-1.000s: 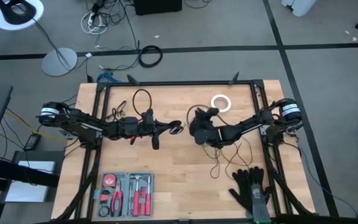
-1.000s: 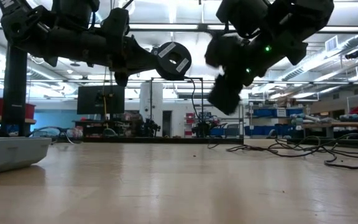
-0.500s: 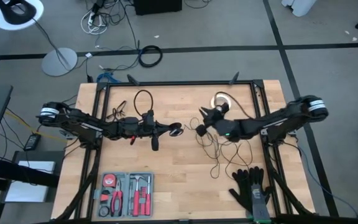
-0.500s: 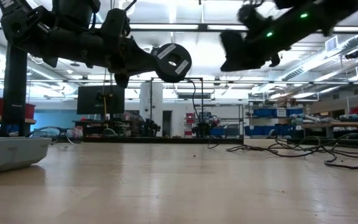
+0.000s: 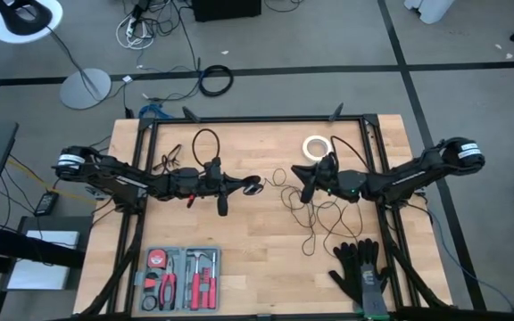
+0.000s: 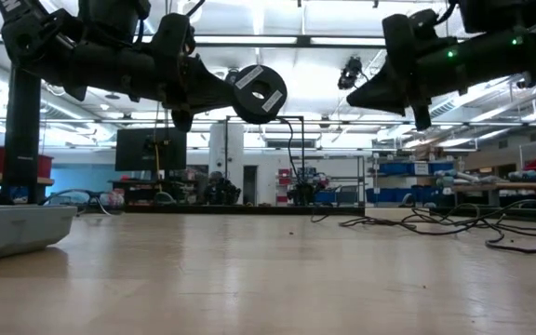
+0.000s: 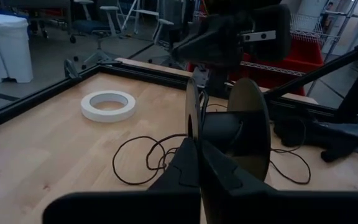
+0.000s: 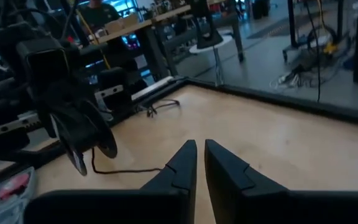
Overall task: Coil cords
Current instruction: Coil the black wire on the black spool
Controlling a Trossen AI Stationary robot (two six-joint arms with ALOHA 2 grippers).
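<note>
Black spool [image 6: 259, 92] hangs above the wooden counter [image 5: 257, 259], clamped in the left tool [image 5: 242, 184] at mid-frame.
The low view shows its round face; overhead it sits edge-on, pointing right. Thin cord [image 5: 315, 212] sprawls right of centre beneath the right tool [image 5: 305, 181], fingers [image 8: 182, 163] nearly closed, holding nothing.

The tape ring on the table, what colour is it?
White. The tape ring shows best in the left wrist view, lying flat on the wooden table.
</note>
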